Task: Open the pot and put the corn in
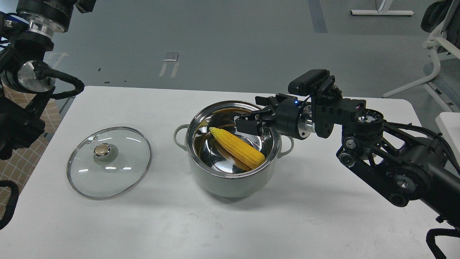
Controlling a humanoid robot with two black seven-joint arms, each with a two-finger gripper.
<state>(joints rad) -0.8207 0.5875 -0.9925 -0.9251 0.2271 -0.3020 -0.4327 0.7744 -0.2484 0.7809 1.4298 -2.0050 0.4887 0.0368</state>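
The pale grey-green pot [230, 181] stands uncovered in the middle of the white table. The yellow corn [237, 147] lies inside it, slanted, its pointed tip to the back left and its thick end against the right inner wall. My right gripper [256, 116] hovers just above the pot's back right rim, jaws apart and empty, clear of the corn. Only upper parts of my left arm [32, 72] show at the far left edge; its gripper is out of view.
The glass lid [118, 172] with its gold knob [103, 150] lies flat on the table [323, 223] to the left of the pot. A white chair [440, 54] stands off the table at the far right.
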